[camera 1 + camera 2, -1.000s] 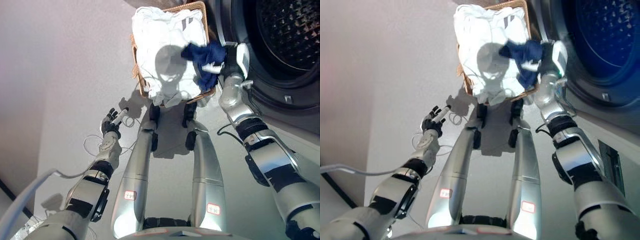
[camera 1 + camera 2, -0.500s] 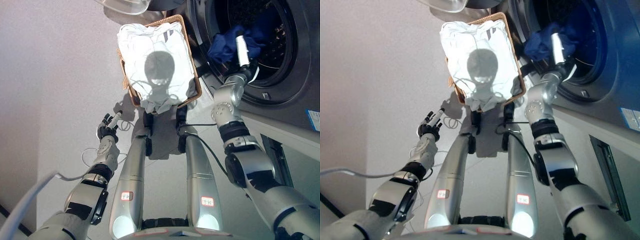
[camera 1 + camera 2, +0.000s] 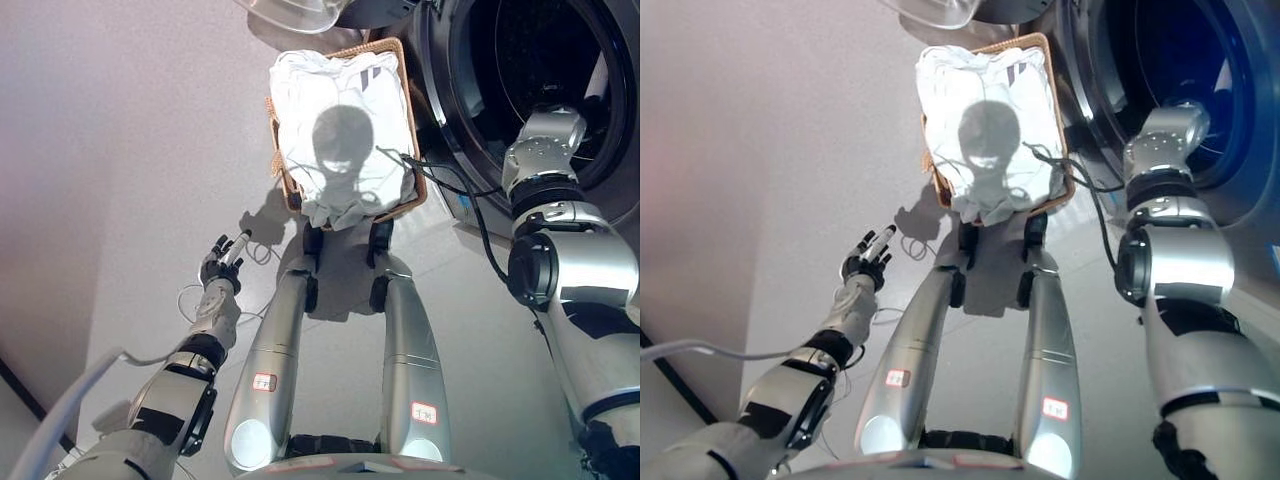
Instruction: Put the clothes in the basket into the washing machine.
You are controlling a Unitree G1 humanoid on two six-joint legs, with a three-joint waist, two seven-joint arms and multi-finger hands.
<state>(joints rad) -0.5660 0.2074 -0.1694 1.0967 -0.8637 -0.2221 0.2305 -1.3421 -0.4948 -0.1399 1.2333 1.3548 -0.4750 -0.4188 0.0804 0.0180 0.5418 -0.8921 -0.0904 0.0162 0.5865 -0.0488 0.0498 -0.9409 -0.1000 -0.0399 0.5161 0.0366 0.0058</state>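
Observation:
A brown wicker basket [image 3: 417,196] stands on the floor ahead of me, filled with white clothes [image 3: 340,110]. Right of it is the washing machine with its dark drum [image 3: 520,50] standing open. My right arm reaches up into the drum. Of my right hand [image 3: 597,76] only a pale strip shows in the dark, and its fingers are hidden. No blue garment is visible in either view. My left hand [image 3: 222,264] hangs low on the left over the floor, well short of the basket, open with straight fingers and holding nothing.
The washer's round glass door [image 3: 295,12] stands open beyond the basket at the top. A pale floor [image 3: 130,150] stretches to the left of the basket. A thin white cord [image 3: 190,297] loops on the floor by my left hand.
My right hand carried a dark blue garment from the basket's right edge to the drum mouth and then inside, where the garment is out of sight. The view shifted. My left hand stayed idle.

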